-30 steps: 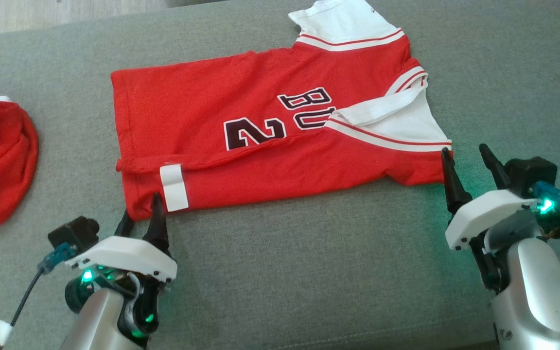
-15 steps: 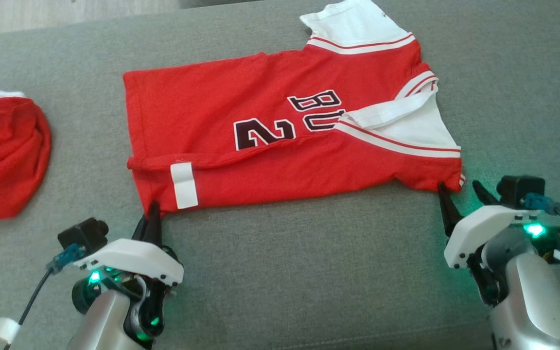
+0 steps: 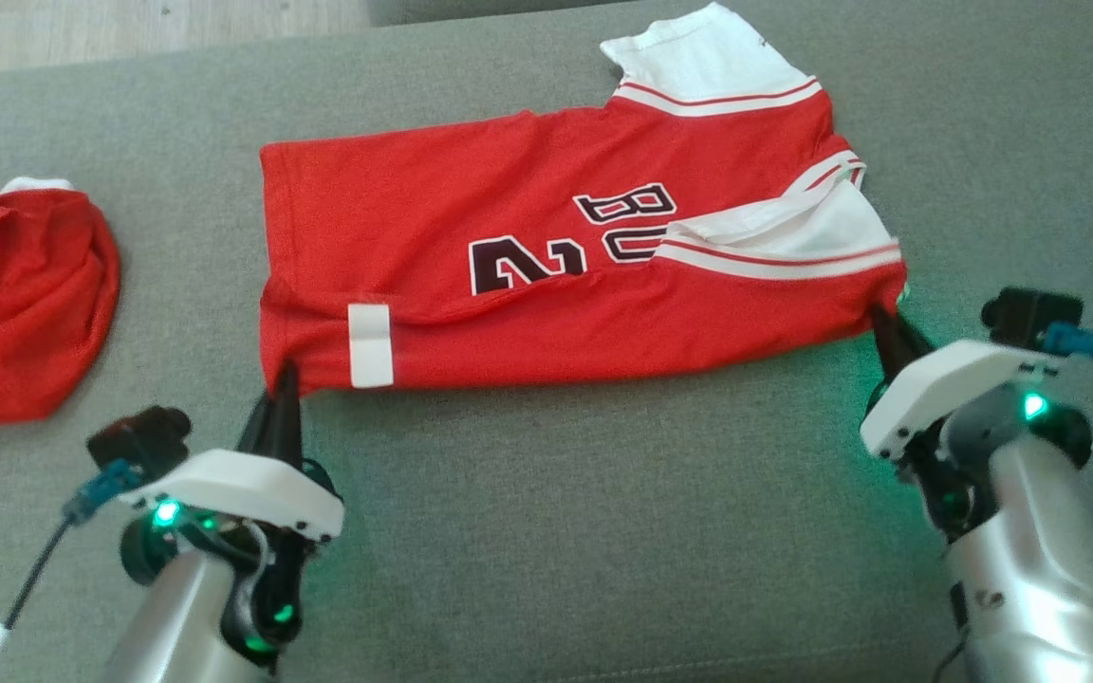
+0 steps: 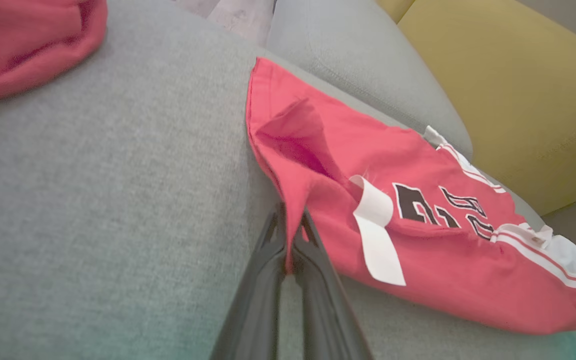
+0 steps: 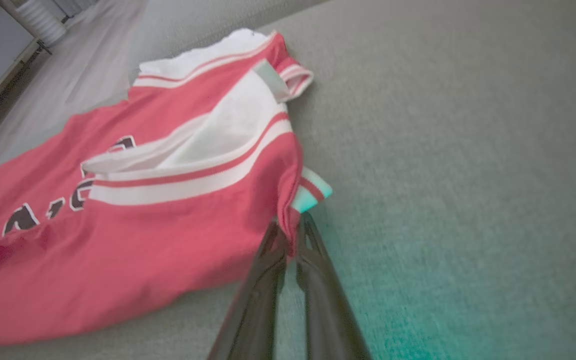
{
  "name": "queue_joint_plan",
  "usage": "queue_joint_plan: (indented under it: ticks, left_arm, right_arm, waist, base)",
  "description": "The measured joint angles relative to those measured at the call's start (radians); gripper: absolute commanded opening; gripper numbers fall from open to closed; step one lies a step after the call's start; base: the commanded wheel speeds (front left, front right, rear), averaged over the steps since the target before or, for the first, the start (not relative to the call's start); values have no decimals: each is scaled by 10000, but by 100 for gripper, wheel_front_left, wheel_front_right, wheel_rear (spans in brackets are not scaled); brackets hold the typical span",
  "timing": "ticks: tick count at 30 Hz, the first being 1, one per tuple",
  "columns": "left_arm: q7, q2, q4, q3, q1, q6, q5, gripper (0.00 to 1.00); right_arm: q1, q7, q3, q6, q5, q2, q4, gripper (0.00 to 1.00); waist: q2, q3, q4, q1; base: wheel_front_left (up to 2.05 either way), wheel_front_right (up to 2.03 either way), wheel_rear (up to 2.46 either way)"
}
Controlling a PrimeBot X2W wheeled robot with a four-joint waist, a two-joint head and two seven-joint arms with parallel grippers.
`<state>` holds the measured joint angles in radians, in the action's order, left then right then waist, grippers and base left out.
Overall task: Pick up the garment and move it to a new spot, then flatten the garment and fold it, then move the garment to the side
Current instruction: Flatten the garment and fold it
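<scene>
The grey sofa [image 3: 546, 531] spreads under me. The shirt [image 3: 509, 237] lies across its middle, collar to the right. A red heap [image 3: 15, 304] sits far left. My left gripper [image 3: 285, 378] is clamped on the shirt's near-left hem corner, and my right gripper [image 3: 882, 321] on its near-right sleeve. A white tag [image 3: 371, 346] lies just right of my left grip.

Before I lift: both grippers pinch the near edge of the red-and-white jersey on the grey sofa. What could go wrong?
Slip: the left gripper bites only the hem corner of the red-and-white fabric jersey, and the right gripper only the sleeve tip, so either may pull free.
Crease: the near strip by the white rectangular tag looks doubled over; lifting may carry it into the fold.
</scene>
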<state>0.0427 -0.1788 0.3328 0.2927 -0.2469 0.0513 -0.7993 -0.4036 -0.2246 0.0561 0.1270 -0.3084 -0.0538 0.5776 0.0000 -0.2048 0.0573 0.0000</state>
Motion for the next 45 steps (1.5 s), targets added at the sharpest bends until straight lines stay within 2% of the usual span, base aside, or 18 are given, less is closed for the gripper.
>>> queue_joint_plan:
  ticks: [3,8,11,13,17,24,25,26,27,28,29,33,36,40,45]
  left_arm:
    - [19,-286,-466,0,4,-77,107,0]
    - [552,-922,-1620,73,299,-75,259,0]
    - [750,-1141,-2211,86,720,-56,259,0]
    - [1003,-1383,-2905,182,1573,121,259,0]
    - [1152,-1390,-3312,362,2606,311,219,0]
    - [951,-1087,-2997,625,3176,456,159,0]
    - [888,-1032,-2871,648,3205,456,159,0]
    - [750,-982,-2746,642,3214,456,159,0]
    - [639,-965,-2646,644,3224,456,165,21]
    - [573,-965,-2552,646,3238,453,180,64]
    - [510,-965,-2483,648,3244,454,190,100]
    - [337,-1032,-2468,627,3250,456,422,100]
    - [370,-1335,-2650,625,3042,458,692,100]
    - [800,-1967,-3273,499,2067,483,1024,100]
    - [1693,-3012,-3676,230,-143,364,1593,100]
  right_arm:
    - [-56,-209,-88,0,-113,-249,-491,0]
    - [206,-1195,-111,0,-504,-698,-1852,0]
    - [668,-1630,-82,0,-621,-857,-2523,0]
    - [1760,-2125,142,0,-629,-943,-3346,0]
    - [3071,-2437,571,0,-612,-763,-3965,0]
    - [3801,-2366,930,0,-318,-247,-4257,0]
    - [3855,-2286,940,0,-293,-186,-4261,26]
    - [3931,-2219,947,0,-244,-148,-4288,60]
    - [4006,-2113,989,0,-244,-104,-4301,100]
    - [4060,-2031,1041,0,-244,-58,-4303,100]
    - [4131,-1942,1089,0,-236,-21,-4318,100]
    - [4410,-1595,1313,0,-50,46,-4472,100]
    - [4413,-1407,1417,0,153,67,-4893,100]
    - [4287,-1273,1390,0,364,69,-5551,100]
    - [3446,-1287,968,0,522,-31,-6163,100]
  waist:
    - [0,127,-2,0]
    - [0,344,-1,0]
    - [0,399,-11,-1]
    - [0,429,-18,-1]
    - [0,400,-12,-1]
    - [0,318,21,-1]
    - [0,307,31,-1]
    - [0,295,39,-1]
    - [0,285,46,-1]
    - [0,281,50,0]
    - [0,281,51,-1]
    - [0,292,52,-1]
    - [0,285,78,-1]
    - [0,178,121,-1]
    - [0,-136,201,0]
  base:
    - [0,0,0]
    - [0,0,0]
    - [0,0,0]
    - [0,0,0]
    - [0,0,0]
    - [0,0,0]
    - [0,0,0]
    - [0,0,0]
    - [0,0,0]
    - [0,0,0]
    - [0,0,0]
    - [0,0,0]
    - [0,0,0]
    - [0,0,0]
    - [0,0,0]
